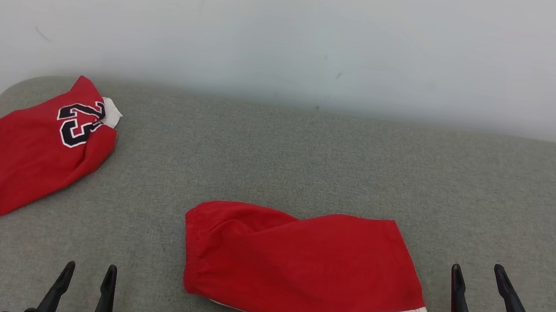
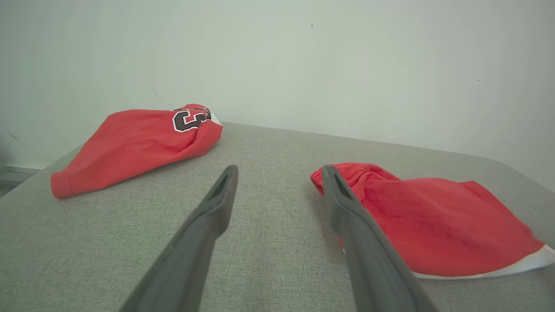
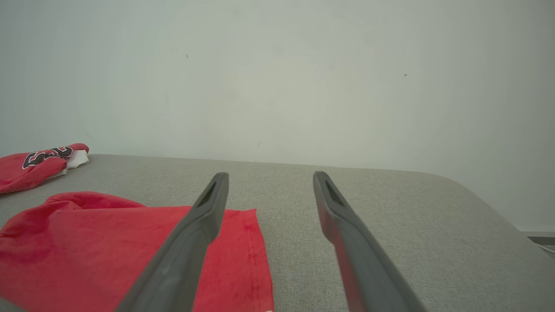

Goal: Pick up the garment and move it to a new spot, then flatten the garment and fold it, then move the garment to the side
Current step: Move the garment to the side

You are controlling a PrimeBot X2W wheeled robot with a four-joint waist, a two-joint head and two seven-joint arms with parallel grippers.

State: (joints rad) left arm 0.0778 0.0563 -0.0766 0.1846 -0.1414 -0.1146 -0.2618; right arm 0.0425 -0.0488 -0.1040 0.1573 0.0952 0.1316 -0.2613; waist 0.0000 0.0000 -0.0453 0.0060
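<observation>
head view: red shorts (image 1: 303, 265) with a white hem lie folded flat on the grey padded table (image 1: 278, 150), around its middle and towards the near edge. a red numbered garment (image 1: 38, 160) lies bunched at the table's far left, well apart from the shorts. the left gripper (image 1: 91, 266) is at the lower left and the right gripper (image 1: 477, 267) at the lower right, near the shorts' white hem. both have their fingers spread and hold nothing.

left wrist view: the left gripper's parted fingers point across bare table, shorts to their right, numbered garment farther off to the left, a white wall (image 2: 347, 65) behind.

right wrist view: the right gripper's fingers stand apart and empty; the left one crosses the shorts' edge in the picture.
</observation>
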